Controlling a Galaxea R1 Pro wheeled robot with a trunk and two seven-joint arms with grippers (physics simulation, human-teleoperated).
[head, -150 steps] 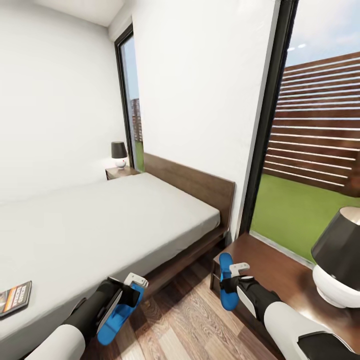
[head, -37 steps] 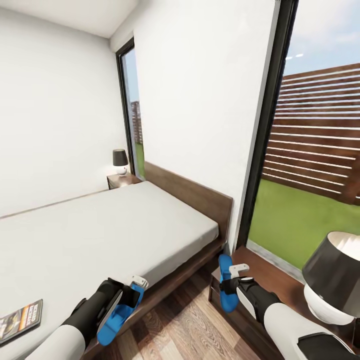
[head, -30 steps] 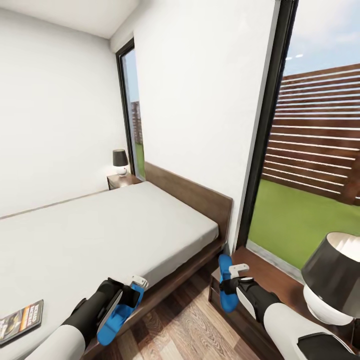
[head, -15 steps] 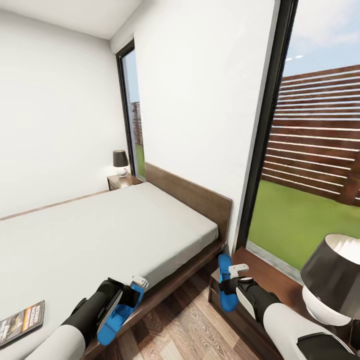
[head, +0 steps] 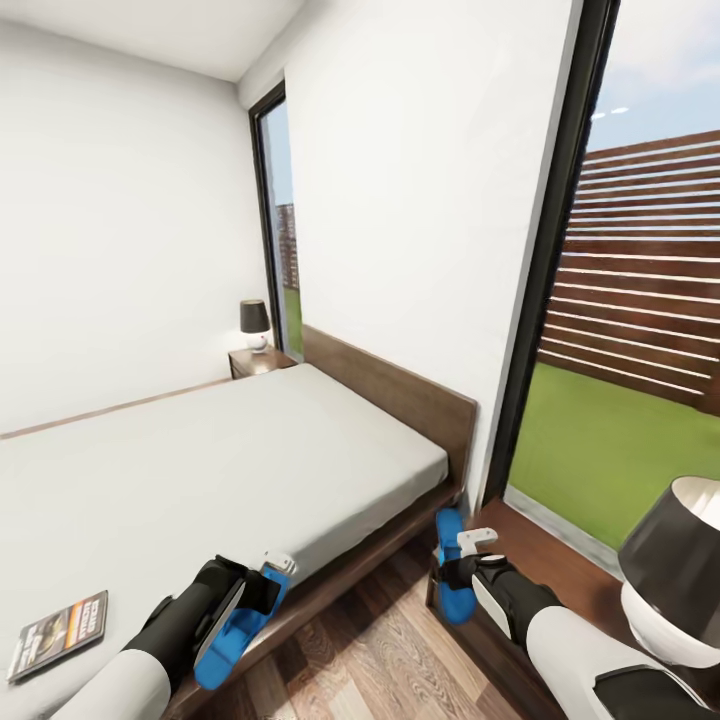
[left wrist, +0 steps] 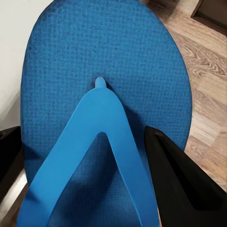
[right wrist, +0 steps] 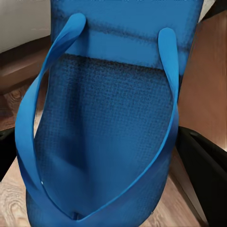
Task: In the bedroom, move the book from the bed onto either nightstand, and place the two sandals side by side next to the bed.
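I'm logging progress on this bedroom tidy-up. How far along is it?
Nothing looks finished. In hand: the left gripper holds one sandal at the bed's edge, and the right gripper holds the other sandal by the near nightstand; both are off the floor. Left: set the sandals side by side beside the bed, then move the book, lying on the mattress, onto a nightstand.

Both arms look the same: chunky white shells on the forearms, then matte black wrist sections. Each hand, the left hand (head: 262,588) and the right hand (head: 462,560), has black wedge-shaped fingers (left wrist: 177,182) with little white caps up top.
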